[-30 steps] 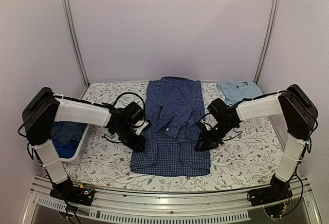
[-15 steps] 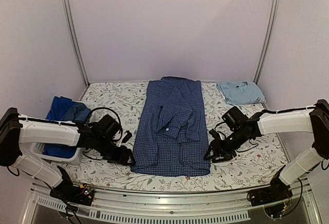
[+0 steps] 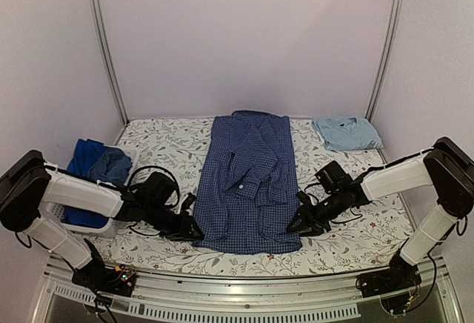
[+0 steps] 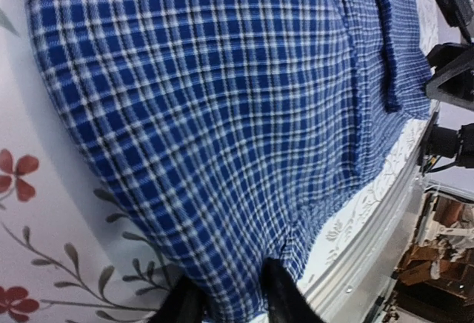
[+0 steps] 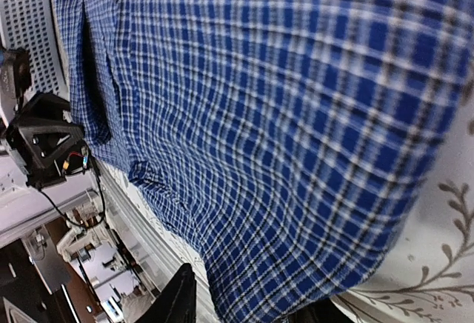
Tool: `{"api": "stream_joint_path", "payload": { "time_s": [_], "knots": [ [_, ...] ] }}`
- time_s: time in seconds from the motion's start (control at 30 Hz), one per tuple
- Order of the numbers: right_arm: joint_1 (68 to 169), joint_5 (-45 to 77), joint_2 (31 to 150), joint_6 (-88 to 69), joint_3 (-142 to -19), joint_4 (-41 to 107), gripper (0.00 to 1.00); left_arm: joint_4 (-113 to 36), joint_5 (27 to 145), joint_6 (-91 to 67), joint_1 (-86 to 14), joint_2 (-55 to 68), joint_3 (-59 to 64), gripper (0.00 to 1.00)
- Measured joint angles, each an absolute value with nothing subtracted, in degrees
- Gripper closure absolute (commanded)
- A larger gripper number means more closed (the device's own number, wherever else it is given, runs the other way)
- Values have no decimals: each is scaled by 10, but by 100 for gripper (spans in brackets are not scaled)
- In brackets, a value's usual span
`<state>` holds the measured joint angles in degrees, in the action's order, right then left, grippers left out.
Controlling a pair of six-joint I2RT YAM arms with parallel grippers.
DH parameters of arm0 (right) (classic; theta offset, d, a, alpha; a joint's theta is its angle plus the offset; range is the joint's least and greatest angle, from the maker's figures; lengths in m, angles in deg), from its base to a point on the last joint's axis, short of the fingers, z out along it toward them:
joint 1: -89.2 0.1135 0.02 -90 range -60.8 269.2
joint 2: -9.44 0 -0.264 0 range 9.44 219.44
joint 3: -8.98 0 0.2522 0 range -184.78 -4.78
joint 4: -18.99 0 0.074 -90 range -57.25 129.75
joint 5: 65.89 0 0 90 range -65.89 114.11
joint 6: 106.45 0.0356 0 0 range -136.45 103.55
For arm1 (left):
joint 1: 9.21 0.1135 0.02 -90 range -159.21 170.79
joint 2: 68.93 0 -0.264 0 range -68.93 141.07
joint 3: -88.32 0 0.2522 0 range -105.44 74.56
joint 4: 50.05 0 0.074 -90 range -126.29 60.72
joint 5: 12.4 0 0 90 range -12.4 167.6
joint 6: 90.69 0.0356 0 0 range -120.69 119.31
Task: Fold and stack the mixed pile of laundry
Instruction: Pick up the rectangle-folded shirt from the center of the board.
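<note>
Item, mixed laundry pile, partly processed. One plain light-blue shirt (image 3: pixel 346 132) is already lying folded at the far right corner of the floral table cover (image 3: pixel 163 141), so one piece appears done. The dark blue checked shirt (image 3: pixel 248 182) is lying spread lengthwise in the middle of the table, collar at the far end, sleeves tucked in over the front, hem toward the arms; its long fold looks not yet made. The left gripper (image 3: pixel 191 228) is sitting low at the near left hem corner and the right gripper (image 3: pixel 296 223) at the near right one. In the wrist views the left fingers (image 4: pixel 275 297) and right fingers (image 5: pixel 180 297) are standing parted with the hem edge between them, not pinching yet. More blue garments (image 3: pixel 95 161) are waiting bunched in the white basket (image 3: pixel 124 152) at the left edge, unfolded, so most of the work is remaining. Nothing is blocking the fold, though the folded shirt is occupying the far corner and the basket is crowding the left arm.
</note>
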<state>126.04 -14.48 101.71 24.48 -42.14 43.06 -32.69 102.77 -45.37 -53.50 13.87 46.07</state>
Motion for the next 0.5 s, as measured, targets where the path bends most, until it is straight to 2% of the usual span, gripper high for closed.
{"api": "stream_joint_path", "payload": {
  "time_s": [0.07, 0.13, 0.3, 0.5],
  "knots": [
    [1260, -152, 1027, 249, -420, 415, 89, -334, 1039, -451, -535, 158, 456, 98],
    [1263, -154, 1031, 253, -412, 404, 99, -332, 1042, -451, -538, 165, 454, 100],
    [1298, -150, 1011, 259, -391, 406, 100, -283, 1037, -447, -577, 129, 453, 100],
    [1349, -145, 916, 278, -384, 431, 100, -216, 1041, -448, -603, 13, 450, 100]
  ]
}}
